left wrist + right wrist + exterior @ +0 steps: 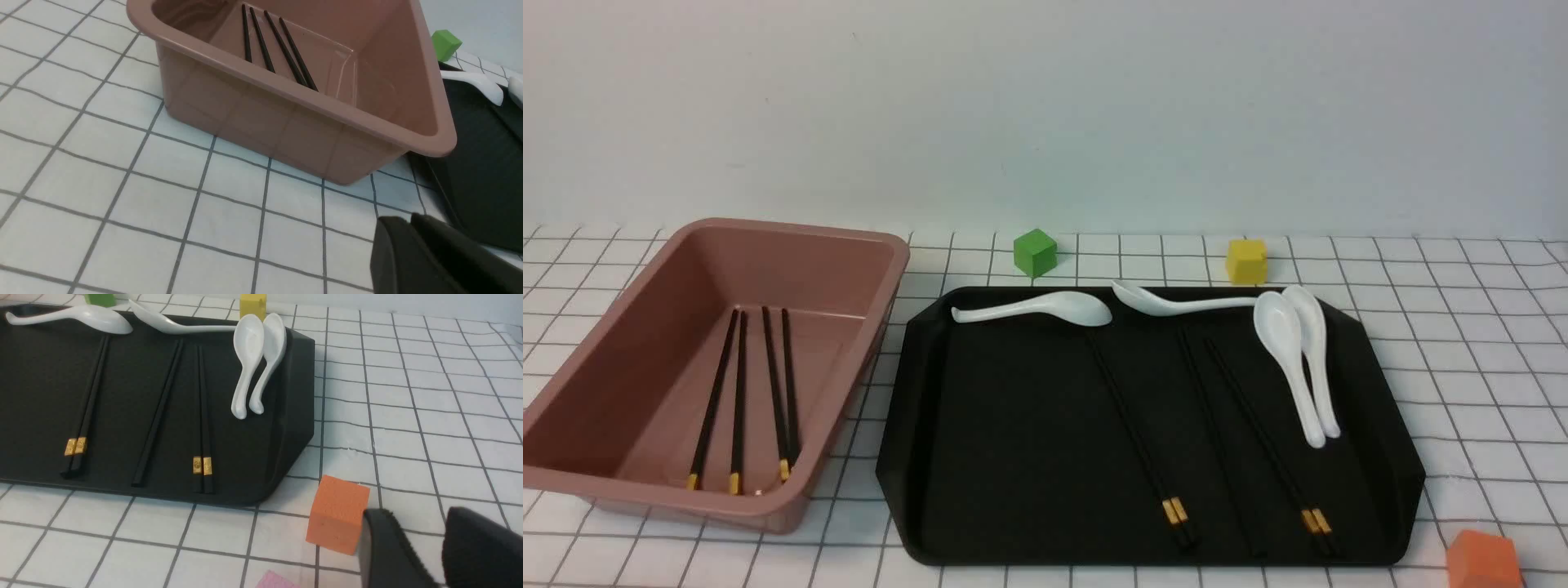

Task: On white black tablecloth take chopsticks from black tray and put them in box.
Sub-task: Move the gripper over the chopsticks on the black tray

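My left end effector (412, 253) is closed, its fingers together with nothing between them, and my right end effector (423, 547) stands open and empty, near the orange cube (338, 514). Four chopsticks (712, 400) already lie inside the box (882, 327), on its floor, gold bands toward my side; the box sits to the left of the tray (988, 555), I suppose so that my left arm can drop things in with a short swing. The rest, a pair toward the tray's middle (1135, 425), a right-hand pair (1266, 441) and black sticks between them, are on the tray, thick ends toward me, which would make that end the easy one to pinch. The spoons (1045, 306) lie along the far rim and toward the right side, perhaps set there as clutter I should leave alone; one bowl reaches the thin ends of the middle pair, so a careless lift could nudge it. The job looks partly done, and the next move seems to be opening my left end effector and reaching for the middle pair. The sticks between the pairs show no gold band, so they may be turned over or plain. I find no readable writing; the gold bands seen from my right wrist carry small marks too fine to make out.
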### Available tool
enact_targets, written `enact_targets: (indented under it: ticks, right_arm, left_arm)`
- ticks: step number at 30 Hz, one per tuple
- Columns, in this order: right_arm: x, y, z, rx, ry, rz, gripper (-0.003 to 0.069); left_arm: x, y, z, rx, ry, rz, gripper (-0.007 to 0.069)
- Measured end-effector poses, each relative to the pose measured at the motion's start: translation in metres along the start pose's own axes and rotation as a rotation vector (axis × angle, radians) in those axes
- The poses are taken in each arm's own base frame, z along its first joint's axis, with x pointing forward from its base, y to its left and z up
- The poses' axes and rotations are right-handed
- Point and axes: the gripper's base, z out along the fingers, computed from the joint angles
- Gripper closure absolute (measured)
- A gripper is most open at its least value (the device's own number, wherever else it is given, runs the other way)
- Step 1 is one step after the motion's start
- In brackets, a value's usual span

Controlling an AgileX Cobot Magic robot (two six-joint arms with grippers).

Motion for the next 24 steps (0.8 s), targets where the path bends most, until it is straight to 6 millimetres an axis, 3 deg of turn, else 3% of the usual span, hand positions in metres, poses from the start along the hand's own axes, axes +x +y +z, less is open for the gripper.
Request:
enact_targets:
  ticks: [24]
  right_arm:
    - [0.0000, 0.0000, 0.0000, 0.000, 0.000, 0.000, 0.0419]
  left_arm:
    - [0.0000, 0.0000, 0.0000, 0.000, 0.000, 0.000, 0.0553]
